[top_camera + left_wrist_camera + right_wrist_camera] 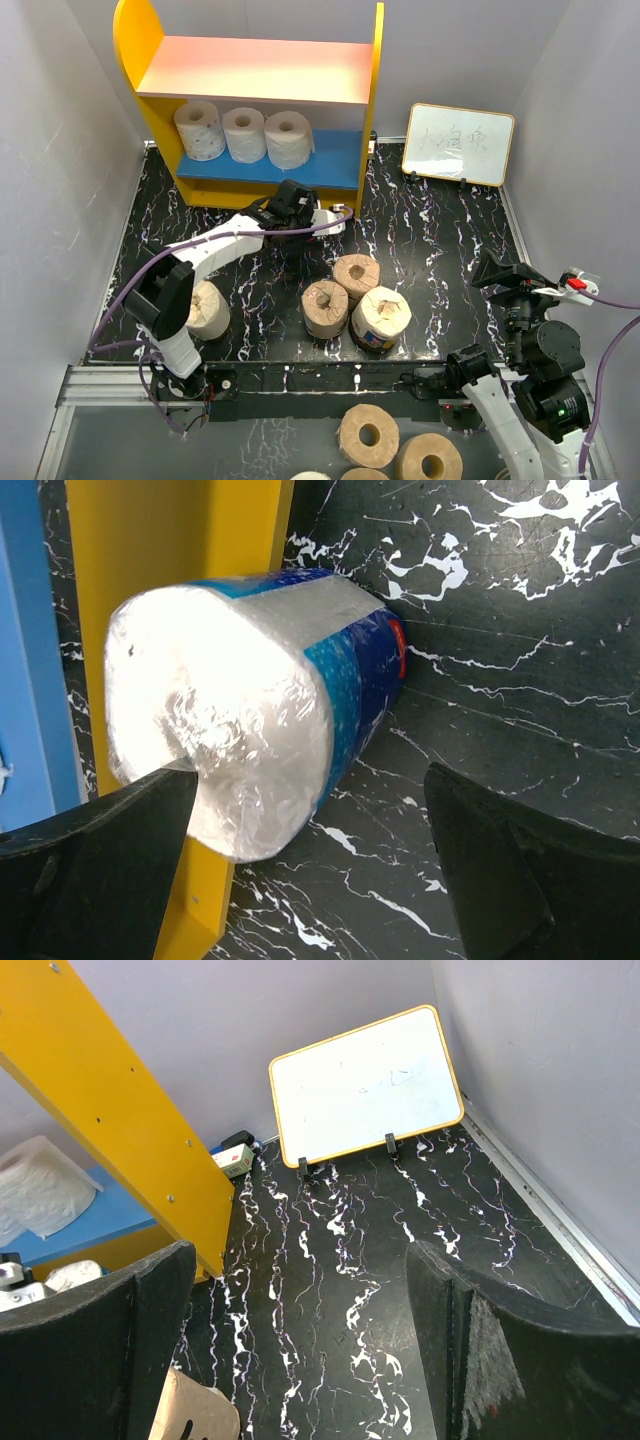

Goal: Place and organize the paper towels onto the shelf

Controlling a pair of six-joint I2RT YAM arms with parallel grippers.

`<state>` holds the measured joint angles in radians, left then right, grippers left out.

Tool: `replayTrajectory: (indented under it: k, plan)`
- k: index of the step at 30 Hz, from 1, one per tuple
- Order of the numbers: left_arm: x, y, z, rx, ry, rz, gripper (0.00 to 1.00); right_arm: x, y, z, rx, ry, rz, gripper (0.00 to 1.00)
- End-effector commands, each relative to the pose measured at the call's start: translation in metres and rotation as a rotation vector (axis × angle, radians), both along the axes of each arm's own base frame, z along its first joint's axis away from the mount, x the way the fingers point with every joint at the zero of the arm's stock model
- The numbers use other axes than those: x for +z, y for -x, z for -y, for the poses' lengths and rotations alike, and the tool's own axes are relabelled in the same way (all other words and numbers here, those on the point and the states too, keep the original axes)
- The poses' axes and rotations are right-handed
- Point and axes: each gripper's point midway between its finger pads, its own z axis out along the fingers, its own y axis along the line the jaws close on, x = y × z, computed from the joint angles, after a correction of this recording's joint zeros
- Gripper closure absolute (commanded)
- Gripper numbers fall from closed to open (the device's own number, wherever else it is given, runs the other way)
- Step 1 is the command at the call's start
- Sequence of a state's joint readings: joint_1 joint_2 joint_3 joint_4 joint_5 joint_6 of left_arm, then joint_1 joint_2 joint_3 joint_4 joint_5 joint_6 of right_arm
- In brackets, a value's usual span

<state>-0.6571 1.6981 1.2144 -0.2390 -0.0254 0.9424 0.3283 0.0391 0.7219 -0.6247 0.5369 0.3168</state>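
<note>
A blue-wrapped roll (pixel 240 700) rests on the dark marbled surface (pixel 500 630) against the yellow shelf (pixel 150 540). The fingers (pixel 100 870) stand wide apart around it.

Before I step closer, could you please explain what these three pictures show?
These are two robot arms bolted to a black marbled table. One picture looks down from above and behind them; the other two come from cameras on their wrists. At the back stands a wooden shelf with yellow sides, a pink upper board and a blue lower board holding three white paper rolls. Four tan and cream rolls stand on the table. The left gripper is open, a finger each side of a blue-wrapped white roll lying against the shelf's yellow front; the right gripper is open and empty.
</note>
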Motion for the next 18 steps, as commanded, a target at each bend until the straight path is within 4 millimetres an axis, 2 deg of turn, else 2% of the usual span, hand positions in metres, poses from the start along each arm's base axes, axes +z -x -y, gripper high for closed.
replayTrajectory:
  k: [1,5,9,11,12,13,16,17,18]
  plan:
    - [0.004,-0.007,0.009,-0.014,0.019,-0.002,0.08,0.01,0.0,0.001,-0.006,-0.02,0.04,0.16]
    - [-0.005,-0.009,0.009,-0.003,0.006,-0.014,0.17,0.01,0.0,0.001,-0.004,-0.021,0.042,0.16]
    - [-0.007,-0.015,0.008,0.008,-0.008,0.005,0.33,0.011,0.001,0.001,-0.003,-0.021,0.044,0.16]
    - [-0.008,-0.016,0.008,0.008,-0.014,0.004,0.44,0.01,0.001,0.001,-0.004,-0.022,0.045,0.16]
    - [-0.008,-0.017,0.009,0.01,-0.015,0.003,0.53,0.011,0.001,0.001,-0.003,-0.022,0.047,0.16]
    - [-0.008,-0.018,0.009,0.012,-0.018,0.001,0.66,0.011,0.001,0.001,-0.005,-0.022,0.047,0.16]
    - [-0.009,-0.019,0.007,0.02,-0.035,-0.005,0.94,0.011,0.002,0.002,-0.006,-0.023,0.049,0.16]
    - [-0.01,-0.019,0.006,0.021,-0.04,-0.007,1.0,0.011,0.002,0.001,-0.005,-0.024,0.049,0.16]
    - [-0.01,-0.019,0.005,0.021,-0.047,-0.013,1.0,0.011,0.002,0.002,-0.006,-0.024,0.049,0.16]
